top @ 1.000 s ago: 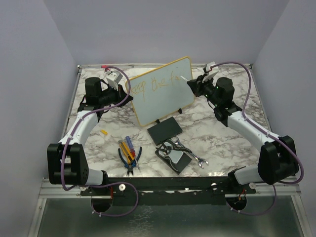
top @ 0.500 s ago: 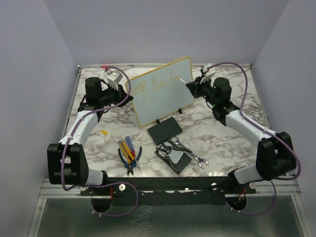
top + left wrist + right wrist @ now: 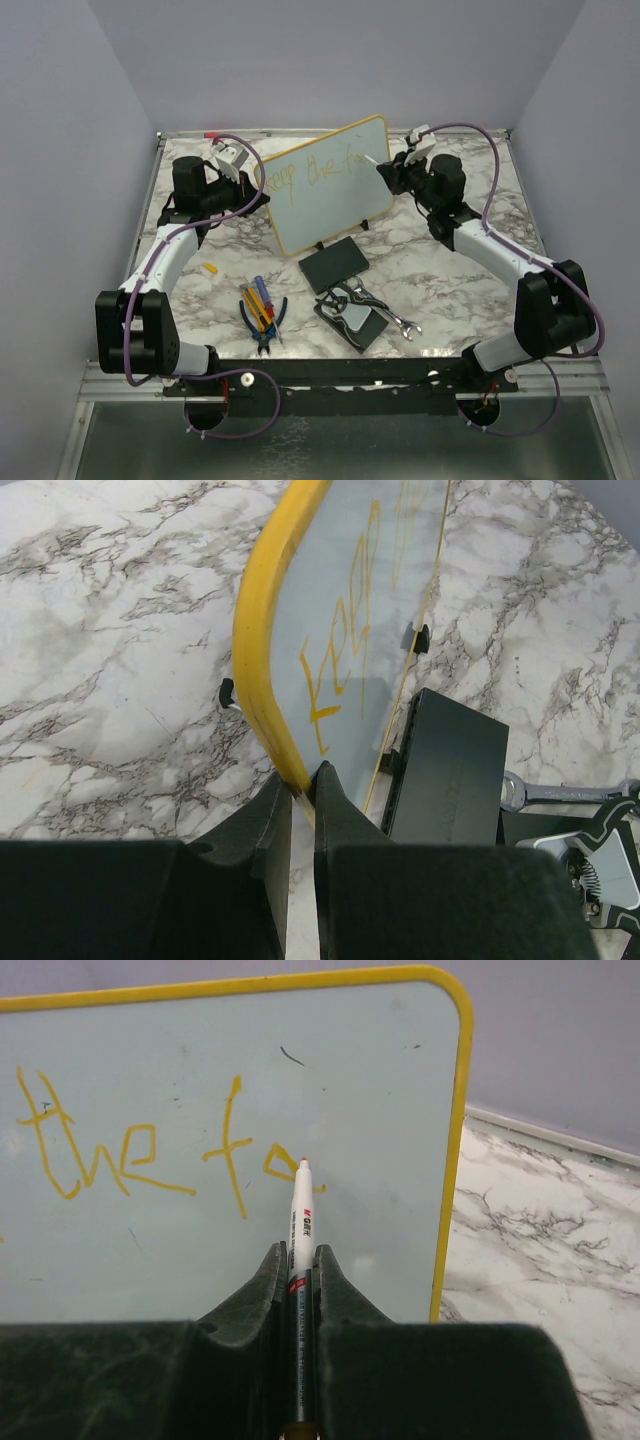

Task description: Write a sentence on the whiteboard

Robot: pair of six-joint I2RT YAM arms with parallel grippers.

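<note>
whiteboard [image 3: 330,200] stands tilted at far middle of tabletop [image 3: 420,270]. left jaws pinch its left edge, steadying it. right jaws pinch marker [image 3: 298,1222], tip at unfinished "a"; sentence [image 3: 150,1150] reads "keep the fa". next: complete "faith", little room rightward before frame.

White-linked, black-jointed left arm [image 3: 165,262] and right arm [image 3: 500,255] trail purple cables [image 3: 470,129].

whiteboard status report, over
Left gripper shut on whiteboard frame. Right gripper shut on marker, tip at the board. Sentence reads "keep the fa", unfinished. Black pad in front, not obstructing.
</note>
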